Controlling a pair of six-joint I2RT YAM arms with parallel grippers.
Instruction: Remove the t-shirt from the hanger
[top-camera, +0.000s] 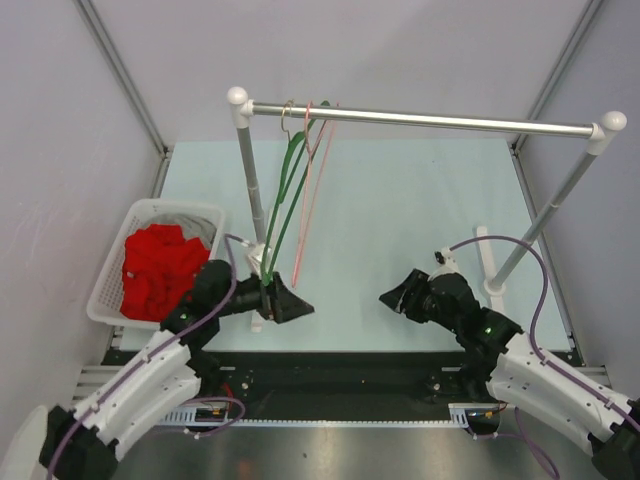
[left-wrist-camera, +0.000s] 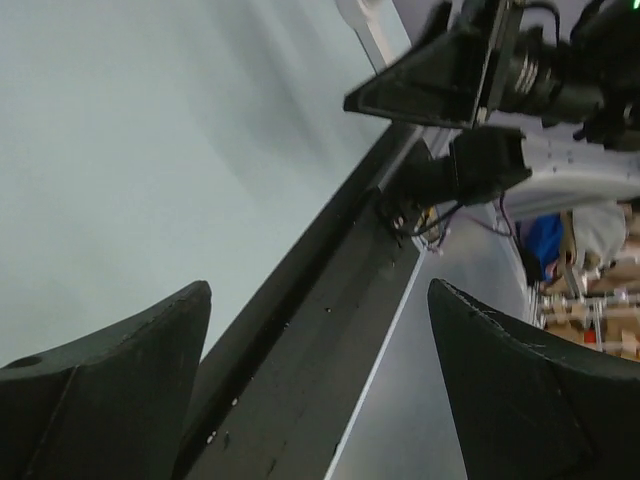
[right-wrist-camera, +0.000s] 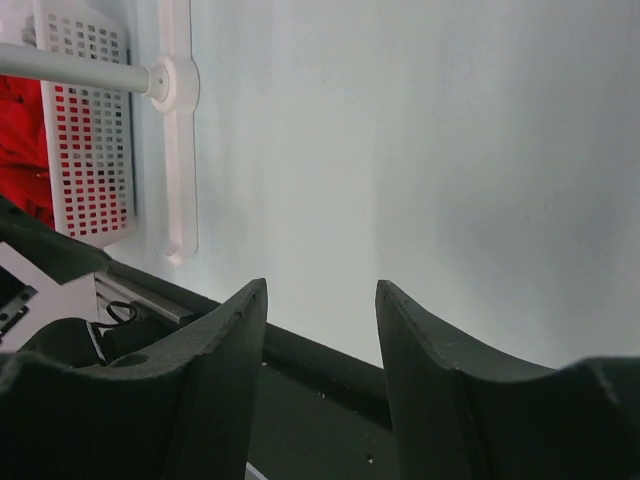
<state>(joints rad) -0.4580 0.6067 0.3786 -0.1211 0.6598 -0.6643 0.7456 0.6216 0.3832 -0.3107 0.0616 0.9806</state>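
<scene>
The red t-shirt (top-camera: 155, 272) lies crumpled in the white basket (top-camera: 170, 207) at the left, off the hanger; a sliver of it (right-wrist-camera: 20, 140) shows in the right wrist view. A bare green hanger (top-camera: 285, 195) and a thin pink one (top-camera: 312, 180) hang from the metal rail (top-camera: 420, 120). My left gripper (top-camera: 296, 305) moves above the table by the rail's left post, open, with nothing between its fingers (left-wrist-camera: 320, 290). My right gripper (top-camera: 390, 298) hovers over the table's near right part, open and holding nothing (right-wrist-camera: 322, 285).
The rail's two slanted posts stand on white feet (right-wrist-camera: 175, 120) at left and right (top-camera: 492, 285). The basket's perforated wall (right-wrist-camera: 90, 130) is beside the left foot. A black frame strip (left-wrist-camera: 330, 300) runs along the table's near edge. Grey walls close in the sides.
</scene>
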